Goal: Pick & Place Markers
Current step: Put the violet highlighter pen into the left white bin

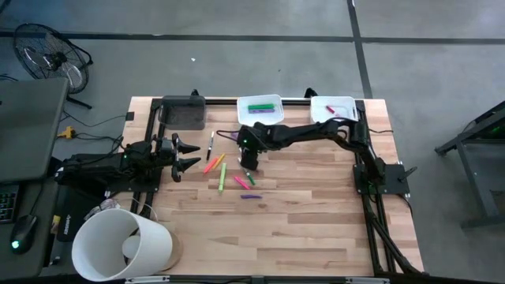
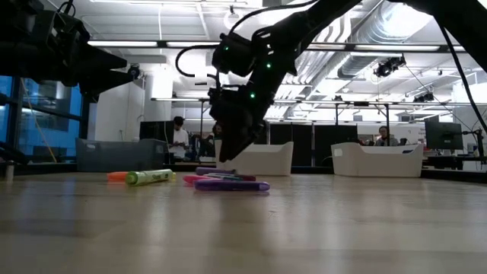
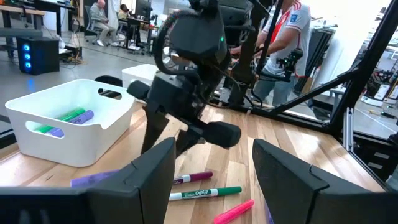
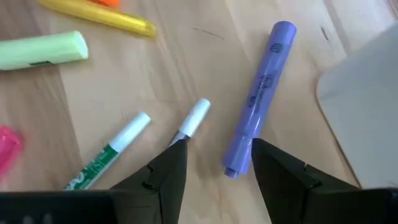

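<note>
Your right gripper (image 4: pixel 214 165) hangs low over the markers (image 1: pixel 229 175) scattered mid-tabletop (image 1: pixel 316 229), fingers spread and holding nothing; a purple highlighter (image 4: pixel 258 99) and a white-capped marker (image 4: pixel 189 121) lie just ahead of its tips. More markers sit in the white tray (image 1: pixel 260 109) at the far edge. Your left gripper (image 1: pixel 183 155) waits at the left side, fingers spread, empty.

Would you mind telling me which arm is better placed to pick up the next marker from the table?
The right. Its right gripper hangs open directly over the loose markers, a purple marker just past its fingertips. The left gripper, open too, waits beside the pile.
</note>
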You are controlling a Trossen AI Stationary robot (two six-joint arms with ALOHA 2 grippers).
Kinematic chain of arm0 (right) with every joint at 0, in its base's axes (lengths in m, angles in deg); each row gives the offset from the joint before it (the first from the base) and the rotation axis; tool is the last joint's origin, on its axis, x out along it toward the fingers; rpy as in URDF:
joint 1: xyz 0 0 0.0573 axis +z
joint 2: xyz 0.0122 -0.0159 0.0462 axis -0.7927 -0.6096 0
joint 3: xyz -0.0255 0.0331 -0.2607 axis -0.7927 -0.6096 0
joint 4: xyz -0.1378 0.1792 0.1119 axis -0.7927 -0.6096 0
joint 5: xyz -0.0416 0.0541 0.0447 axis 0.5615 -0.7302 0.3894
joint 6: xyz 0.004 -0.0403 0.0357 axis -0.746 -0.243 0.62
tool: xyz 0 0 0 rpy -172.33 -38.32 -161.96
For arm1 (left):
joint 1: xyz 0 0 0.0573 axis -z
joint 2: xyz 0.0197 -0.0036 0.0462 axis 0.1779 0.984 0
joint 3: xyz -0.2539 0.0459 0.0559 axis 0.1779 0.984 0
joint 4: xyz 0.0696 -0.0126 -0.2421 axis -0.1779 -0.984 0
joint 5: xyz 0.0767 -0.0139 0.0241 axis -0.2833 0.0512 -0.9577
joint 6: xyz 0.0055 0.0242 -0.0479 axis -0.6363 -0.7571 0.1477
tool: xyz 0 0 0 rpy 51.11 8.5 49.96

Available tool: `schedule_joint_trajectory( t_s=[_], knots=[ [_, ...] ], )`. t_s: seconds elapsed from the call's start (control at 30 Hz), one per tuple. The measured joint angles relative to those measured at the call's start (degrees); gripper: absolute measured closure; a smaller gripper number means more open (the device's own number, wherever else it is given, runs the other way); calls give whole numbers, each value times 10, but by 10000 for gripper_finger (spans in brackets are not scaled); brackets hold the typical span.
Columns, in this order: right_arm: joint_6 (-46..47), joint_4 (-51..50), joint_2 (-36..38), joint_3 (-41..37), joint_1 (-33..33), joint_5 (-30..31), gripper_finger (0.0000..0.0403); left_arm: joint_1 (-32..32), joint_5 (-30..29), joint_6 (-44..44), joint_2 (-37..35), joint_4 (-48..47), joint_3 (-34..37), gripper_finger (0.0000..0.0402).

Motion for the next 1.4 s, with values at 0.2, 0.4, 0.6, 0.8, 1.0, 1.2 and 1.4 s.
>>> schedule_joint_trajectory(
  t_s=[0.2, 0.4, 0.6, 0.8, 1.0, 1.2, 1.4],
  knots=[
    [39, 15, -2, 21, -5, 35, 233, 0, 0, 0, 0, 0, 0, 190],
    [71, 16, -4, 26, -26, 57, 233, 0, 0, 0, 0, 0, 0, 190],
    [72, 21, -26, 22, -29, 43, 233, 0, 0, 0, 0, 0, 0, 190],
    [83, 28, -36, 22, -22, 30, 233, 0, 0, 0, 0, 0, 0, 190],
    [86, 34, -49, 22, -20, -1, 233, 0, 0, 0, 0, 0, 0, 190],
    [102, 35, -59, 22, -16, -26, 233, 0, 0, 0, 0, 0, 0, 190],
    [125, 35, -63, 23, -17, -38, 242, 0, 0, 0, 0, 0, 0, 190]
  ],
)
